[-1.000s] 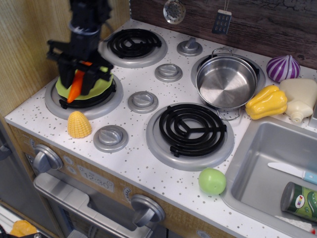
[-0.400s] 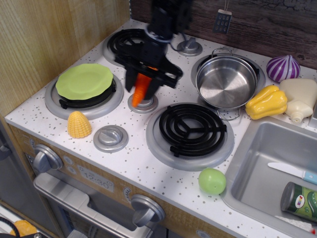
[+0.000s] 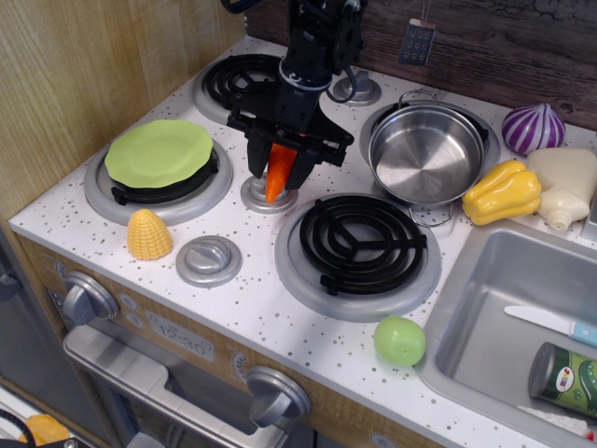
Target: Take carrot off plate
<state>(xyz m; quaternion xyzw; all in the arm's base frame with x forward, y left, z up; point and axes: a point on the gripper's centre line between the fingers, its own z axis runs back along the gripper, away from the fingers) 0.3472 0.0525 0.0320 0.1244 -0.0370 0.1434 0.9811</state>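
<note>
Between pincer (image 3: 278, 175) fingers: carrot (image 3: 279, 173), clamped tight, tip down, w/ plate (image 3: 159, 151) apart.

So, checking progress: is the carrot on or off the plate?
Off. The pincer holds the carrot over a stove knob; the plate lies bare.

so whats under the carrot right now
The carrot hangs tip-down in the gripper, directly over a round silver knob in the middle of the stovetop. Its tip hides part of the knob's top; whether they touch can't be told. The plate sits bare.
</note>
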